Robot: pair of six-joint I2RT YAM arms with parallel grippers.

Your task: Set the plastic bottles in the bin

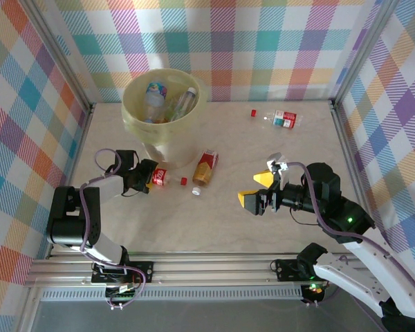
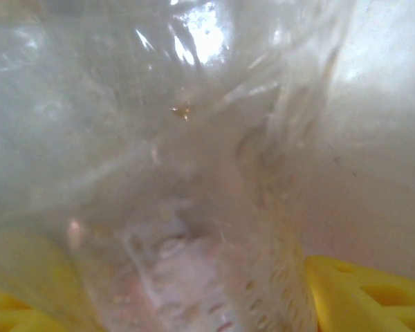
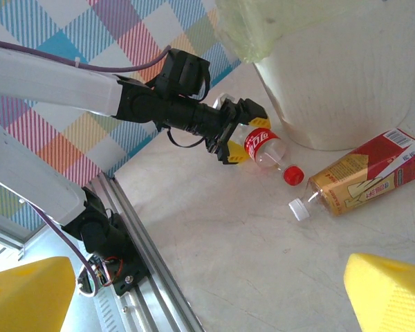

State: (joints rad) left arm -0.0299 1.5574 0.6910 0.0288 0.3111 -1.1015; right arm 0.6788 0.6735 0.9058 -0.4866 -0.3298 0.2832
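A clear plastic bottle [image 1: 160, 177] with a red label and red cap lies on the table just in front of the bin's foot. My left gripper [image 1: 149, 177] is open, its yellow fingers [image 2: 363, 294] on either side of the bottle's base [image 2: 180, 138]. The right wrist view shows the same bottle [image 3: 266, 146] lying flat between the left gripper's [image 3: 236, 133] jaws. An orange-brown bottle [image 1: 205, 168] with a white cap lies beside it. A third bottle [image 1: 283, 119] lies at the far right. The pale-yellow bin [image 1: 133, 119] holds several bottles. My right gripper [image 1: 255, 189] hovers open and empty at mid-right.
A red cap [image 1: 253, 112] sits on the far bottle. The bin's wall [image 3: 332, 83] stands close behind the two near bottles. Checked walls enclose the table, and a metal rail [image 1: 207, 266] runs along the near edge. Bare tabletop [image 3: 263, 263] lies under my right gripper [image 3: 207, 297].
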